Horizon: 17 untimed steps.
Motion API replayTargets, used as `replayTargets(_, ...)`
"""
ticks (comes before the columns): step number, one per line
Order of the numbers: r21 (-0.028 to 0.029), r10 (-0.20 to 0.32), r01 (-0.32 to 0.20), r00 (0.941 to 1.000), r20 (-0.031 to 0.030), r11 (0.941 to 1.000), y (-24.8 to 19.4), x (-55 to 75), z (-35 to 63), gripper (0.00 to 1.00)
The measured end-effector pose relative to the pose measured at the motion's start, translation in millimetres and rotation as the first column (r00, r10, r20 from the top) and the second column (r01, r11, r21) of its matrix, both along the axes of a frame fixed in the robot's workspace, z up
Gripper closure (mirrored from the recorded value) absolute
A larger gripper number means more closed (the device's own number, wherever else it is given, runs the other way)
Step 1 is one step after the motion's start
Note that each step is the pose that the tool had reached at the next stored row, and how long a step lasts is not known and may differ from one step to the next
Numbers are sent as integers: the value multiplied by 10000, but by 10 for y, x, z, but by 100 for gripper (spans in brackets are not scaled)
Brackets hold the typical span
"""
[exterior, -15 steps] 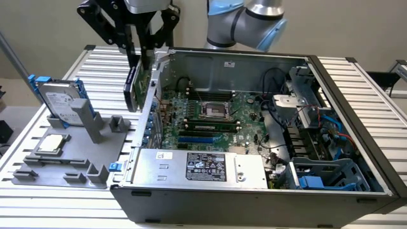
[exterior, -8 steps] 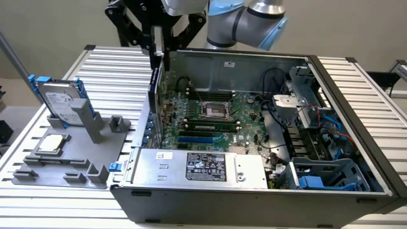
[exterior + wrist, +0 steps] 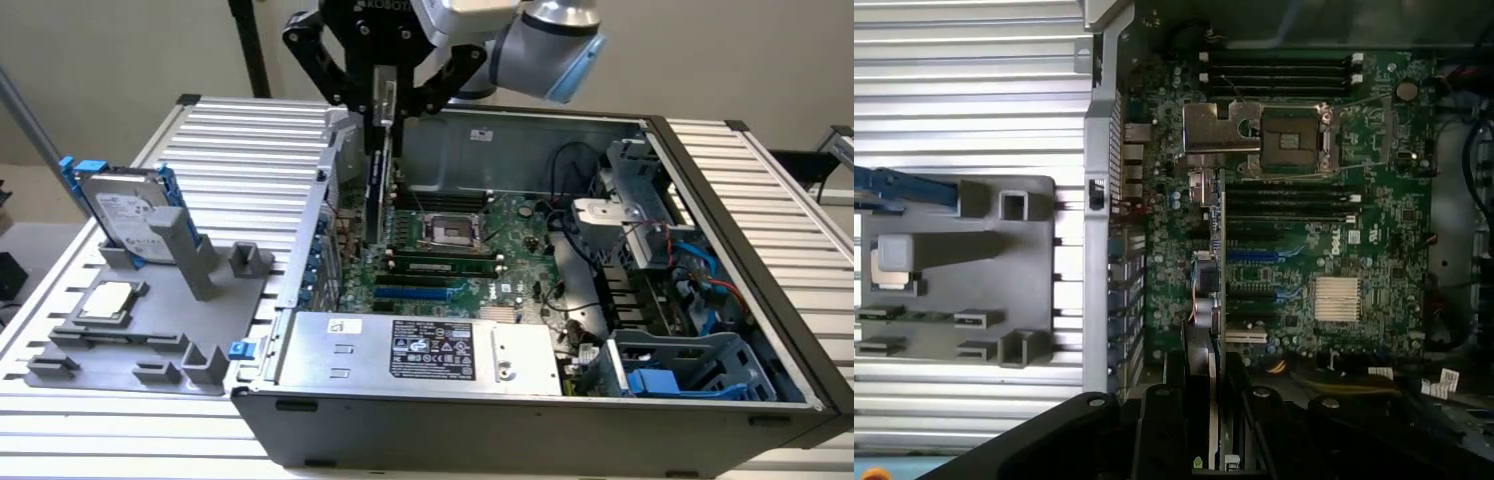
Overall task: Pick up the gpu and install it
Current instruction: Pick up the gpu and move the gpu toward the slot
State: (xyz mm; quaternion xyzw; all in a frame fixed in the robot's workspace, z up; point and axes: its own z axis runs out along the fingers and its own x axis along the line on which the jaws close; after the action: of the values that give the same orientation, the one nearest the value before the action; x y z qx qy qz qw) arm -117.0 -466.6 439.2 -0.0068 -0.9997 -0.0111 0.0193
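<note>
My gripper (image 3: 386,100) hangs over the open computer case (image 3: 534,400), shut on the gpu (image 3: 379,170). The card hangs on edge, thin and dark, with its lower end in the air above the motherboard near the case's rear wall on the exterior view's left. In the wrist view the gpu (image 3: 1220,300) runs as a narrow strip from between my black fingers (image 3: 1164,425) out over the green motherboard (image 3: 1334,210), at a right angle to the expansion slots (image 3: 1274,257). The card is not touching a slot.
A grey fixture tray (image 3: 147,340) to the exterior view's left of the case holds a silver hard drive with blue rails (image 3: 127,212) and a square processor chip (image 3: 107,302). Inside the case are the CPU socket (image 3: 447,232), power supply (image 3: 414,352), cables and a blue drive cage (image 3: 683,368).
</note>
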Motion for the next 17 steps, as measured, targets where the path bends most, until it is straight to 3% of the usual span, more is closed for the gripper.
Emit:
replayTargets(2,-27,-1,1,10000,-1,10000,27,88,-26,74)
replayTargets(12,-93,-1,1,10000,-1,10000,263,495,-193,74)
replayTargets(17,-105,0,0,10000,-1,9999,273,719,-283,74)
